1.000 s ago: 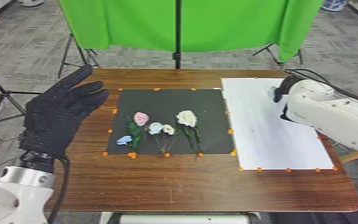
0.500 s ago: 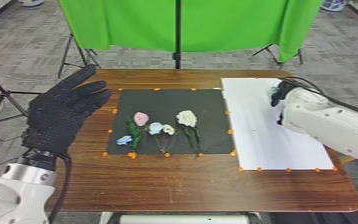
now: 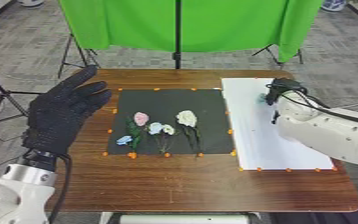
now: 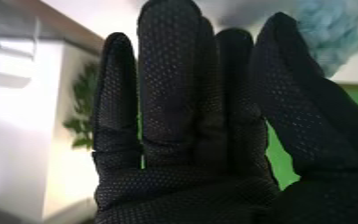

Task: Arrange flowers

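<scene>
At the far part of the white sheet in the head view, a blue-green flower lies just left of the nearer, right hand.
Right wrist view: fingers straight, hand open, flower past the thumb; grasping likely needs a thumbward shift.

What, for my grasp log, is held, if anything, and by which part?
Nothing is held: the right hand has straight fingers, with the blue-green flower beyond its thumb; the left hand is empty.

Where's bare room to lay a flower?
Near end of the white sheet, and the brown wooden tabletop nearer than the black mat. Crowded: around the pink flower and large white flower, and by the black-gloved right hand.
</scene>
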Motion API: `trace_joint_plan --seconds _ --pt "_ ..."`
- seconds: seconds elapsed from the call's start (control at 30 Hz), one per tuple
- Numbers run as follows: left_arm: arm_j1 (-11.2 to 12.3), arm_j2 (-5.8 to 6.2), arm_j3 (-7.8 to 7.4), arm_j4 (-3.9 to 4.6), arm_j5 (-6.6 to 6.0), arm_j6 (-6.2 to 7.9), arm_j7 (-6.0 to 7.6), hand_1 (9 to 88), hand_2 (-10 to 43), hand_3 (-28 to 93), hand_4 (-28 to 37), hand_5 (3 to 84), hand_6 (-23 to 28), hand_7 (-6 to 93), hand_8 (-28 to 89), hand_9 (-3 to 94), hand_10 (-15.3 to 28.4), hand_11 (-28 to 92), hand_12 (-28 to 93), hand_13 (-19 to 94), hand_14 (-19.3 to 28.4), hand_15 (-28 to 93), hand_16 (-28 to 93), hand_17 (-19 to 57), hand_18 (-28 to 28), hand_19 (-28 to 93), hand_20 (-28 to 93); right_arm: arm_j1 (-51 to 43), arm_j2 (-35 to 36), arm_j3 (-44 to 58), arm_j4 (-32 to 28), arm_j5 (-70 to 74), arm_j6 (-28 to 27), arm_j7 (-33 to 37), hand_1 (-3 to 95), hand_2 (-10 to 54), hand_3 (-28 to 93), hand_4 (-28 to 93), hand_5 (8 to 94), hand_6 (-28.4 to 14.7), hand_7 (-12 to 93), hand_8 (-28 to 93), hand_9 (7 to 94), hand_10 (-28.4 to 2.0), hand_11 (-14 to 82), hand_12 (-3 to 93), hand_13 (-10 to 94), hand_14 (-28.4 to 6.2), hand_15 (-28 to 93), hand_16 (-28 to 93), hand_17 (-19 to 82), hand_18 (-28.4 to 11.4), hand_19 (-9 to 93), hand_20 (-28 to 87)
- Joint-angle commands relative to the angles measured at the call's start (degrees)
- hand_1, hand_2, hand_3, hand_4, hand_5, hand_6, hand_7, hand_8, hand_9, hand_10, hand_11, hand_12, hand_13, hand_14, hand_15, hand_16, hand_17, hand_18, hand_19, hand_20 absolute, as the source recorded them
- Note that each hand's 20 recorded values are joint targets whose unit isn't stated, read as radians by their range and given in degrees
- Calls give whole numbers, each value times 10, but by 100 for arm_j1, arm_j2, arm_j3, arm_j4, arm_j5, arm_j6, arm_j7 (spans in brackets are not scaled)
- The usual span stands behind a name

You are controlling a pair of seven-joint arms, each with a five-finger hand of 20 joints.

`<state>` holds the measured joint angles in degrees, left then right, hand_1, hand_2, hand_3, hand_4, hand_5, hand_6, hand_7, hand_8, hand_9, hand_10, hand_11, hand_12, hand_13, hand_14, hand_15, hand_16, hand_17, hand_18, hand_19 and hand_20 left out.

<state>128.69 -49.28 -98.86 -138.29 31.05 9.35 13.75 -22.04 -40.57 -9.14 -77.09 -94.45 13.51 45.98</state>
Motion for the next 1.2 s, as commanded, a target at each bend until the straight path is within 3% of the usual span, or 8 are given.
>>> trace_joint_plan --seconds 0.03,0.23,0.33,0.43,0.67,0.87,1.0,1.2 --pt "89 -25 25 12 5 10 57 245 74 770 -216 380 101 155 -99 343 219 301 121 240 284 518 -86 -85 257 559 286 39 -153 -224 22 -281 653 -40 526 -95 658 -283 807 61 215 -19 900 -39 75 275 835 -6 555 179 393 -128 889 -7" --pt "122 -56 -5 9 0 5 43 246 74 770 -216 380 101 156 -99 342 219 301 122 241 284 518 -86 -84 258 560 287 103 -155 -195 -105 -176 710 79 514 -95 689 -283 824 57 213 -2 916 -39 73 294 839 -5 566 190 393 -127 893 -6" --pt "92 -76 4 22 5 30 6 246 74 770 -215 380 101 155 -99 343 219 301 122 241 284 518 -87 -84 258 559 286 -74 -102 379 -224 64 -97 84 429 -95 808 -282 590 23 208 -113 718 -98 192 176 752 -24 595 189 345 -147 865 10" --pt "118 -84 -9 18 21 -20 -9 245 72 775 -212 380 101 155 -99 343 219 301 122 240 284 518 -87 -85 258 560 286 -185 -82 727 -310 135 -683 41 381 -95 874 -283 376 -33 143 -116 524 -151 197 140 632 -55 644 170 295 -173 842 20" --pt "139 -87 -7 19 18 6 4 246 69 778 -207 380 101 155 -99 343 219 301 122 240 284 518 -86 -85 258 560 286 -222 -144 829 -437 157 -962 -203 336 -95 898 -283 255 -51 110 -95 396 -187 154 140 540 -99 689 86 253 -199 813 48" --pt "146 -75 -6 16 8 17 32 247 68 777 -207 380 101 155 -99 343 219 301 122 240 284 518 -86 -85 258 560 286 -243 -262 697 -373 98 -732 -219 325 -95 840 -283 302 11 157 -121 418 -177 139 137 559 -100 675 70 257 -206 801 66" --pt "147 -81 -16 15 13 23 34 247 68 777 -208 380 101 156 -99 343 219 301 121 240 284 518 -87 -85 258 559 285 -197 -304 452 -320 -73 -498 -153 350 -95 789 -283 437 39 165 -137 534 -115 138 133 640 -82 594 92 286 -201 783 87" --pt "118 -79 -7 29 19 6 23 246 67 777 -206 380 101 154 -99 343 219 301 122 241 284 517 -87 -85 258 559 286 11 -327 -235 -187 -308 81 -34 438 -95 743 -283 633 60 183 -147 728 -75 152 134 768 -37 502 147 352 -161 788 99"
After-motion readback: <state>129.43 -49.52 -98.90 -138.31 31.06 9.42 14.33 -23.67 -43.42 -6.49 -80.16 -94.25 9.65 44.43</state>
